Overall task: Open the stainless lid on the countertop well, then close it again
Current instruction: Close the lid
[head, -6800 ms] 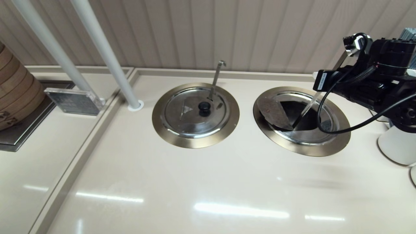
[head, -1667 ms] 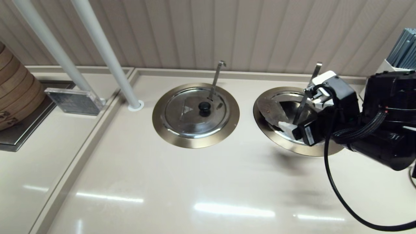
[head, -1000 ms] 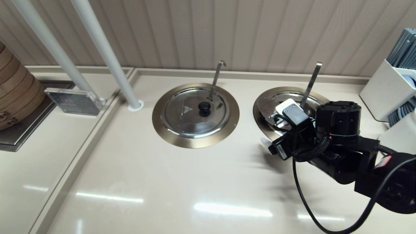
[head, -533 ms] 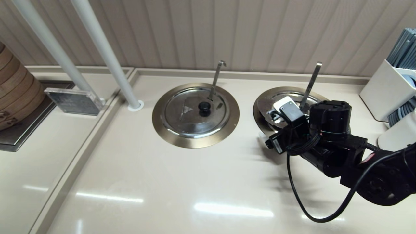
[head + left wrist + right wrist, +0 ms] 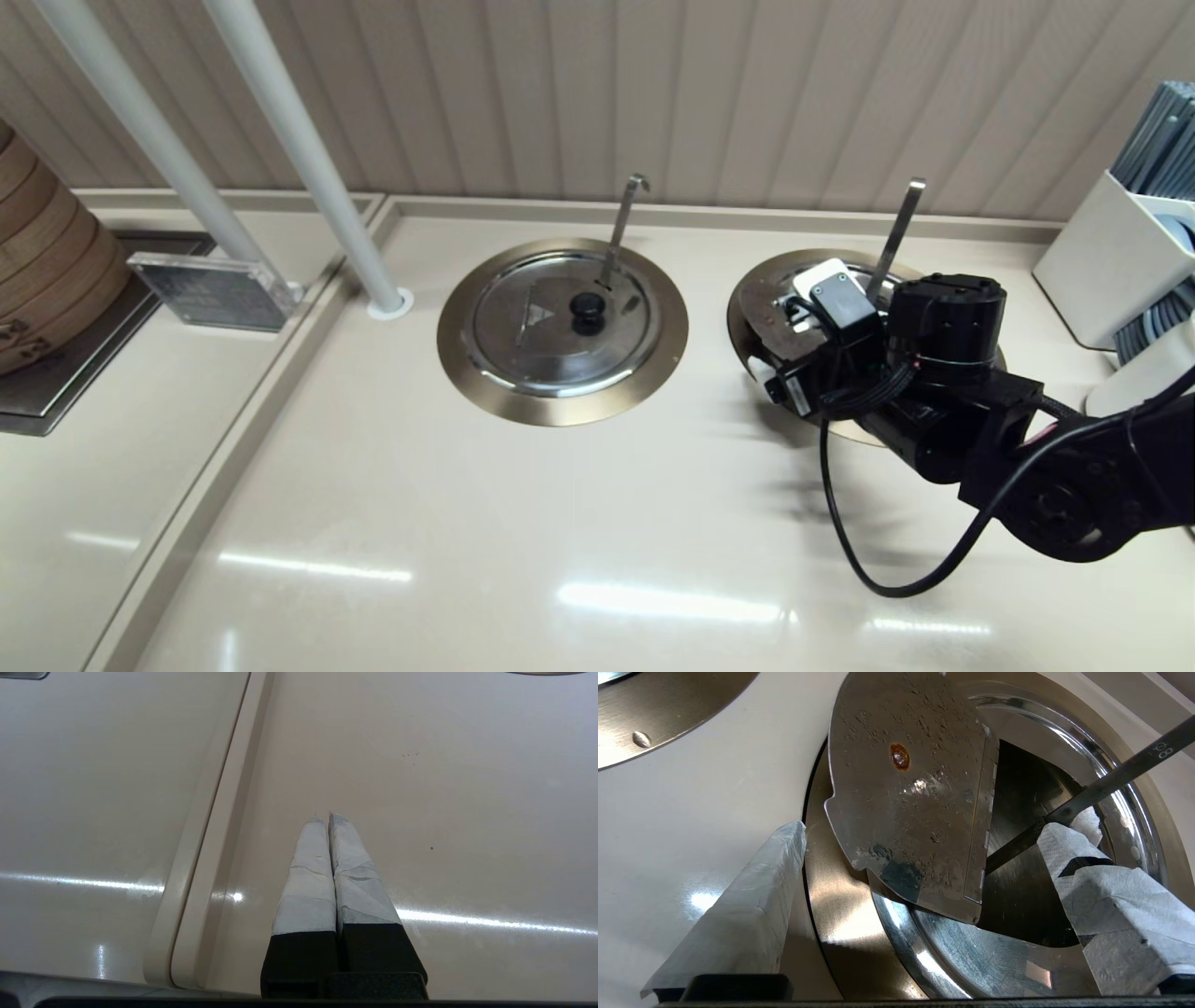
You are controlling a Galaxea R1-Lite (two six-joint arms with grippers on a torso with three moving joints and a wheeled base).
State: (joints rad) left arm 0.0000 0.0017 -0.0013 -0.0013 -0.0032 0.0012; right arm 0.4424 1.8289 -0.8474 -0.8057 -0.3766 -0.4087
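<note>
The stainless lid [image 5: 767, 313] on the right countertop well [image 5: 744, 347] has its hinged half folded up, so the well's dark inside shows. That raised half turns its spotted underside [image 5: 915, 788] to the right wrist view. My right gripper [image 5: 938, 823] is open and straddles it without touching. One taped finger [image 5: 752, 905] hangs outside the bronze ring [image 5: 831, 896]; the other [image 5: 1111, 891] is over the opening beside the flat-tipped ladle handle [image 5: 1111, 779]. The lid's knob is hidden. My left gripper [image 5: 327, 817] is shut over bare counter.
The twin lid [image 5: 560, 322] with a black knob and hook-tipped ladle handle [image 5: 624, 224] lies closed on the left well. A white holder [image 5: 1111, 261] stands at the far right, white poles [image 5: 308, 159] and a bamboo steamer [image 5: 47, 271] at the left.
My right arm came down from the back right, swung round to the front of the right well and pushed its open gripper in round the raised lid half. The lid half has stayed up.
</note>
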